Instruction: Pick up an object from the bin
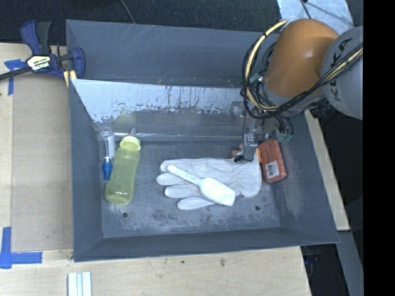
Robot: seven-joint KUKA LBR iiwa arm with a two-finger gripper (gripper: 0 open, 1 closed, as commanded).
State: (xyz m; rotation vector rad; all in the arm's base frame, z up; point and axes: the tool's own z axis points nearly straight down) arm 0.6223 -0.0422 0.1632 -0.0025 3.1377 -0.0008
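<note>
My gripper (246, 148) hangs low at the right of the bin, its tip just over the cuff end of a white glove (247, 176) that lies flat with its glove-fingers pointing left. A white plastic scoop (212, 189) rests on top of the glove, its handle pointing up-left. Just right of the gripper lies a small orange-red rectangular block (271, 160) with a label on it, close to the bin's right wall.
At the left of the bin floor a yellow-green bottle (122, 170) lies on its side. Beside it, further left, is a thin clear pen-like tube with a blue tip (108, 156). The arm's orange dome and cables overhang the bin's right rear corner.
</note>
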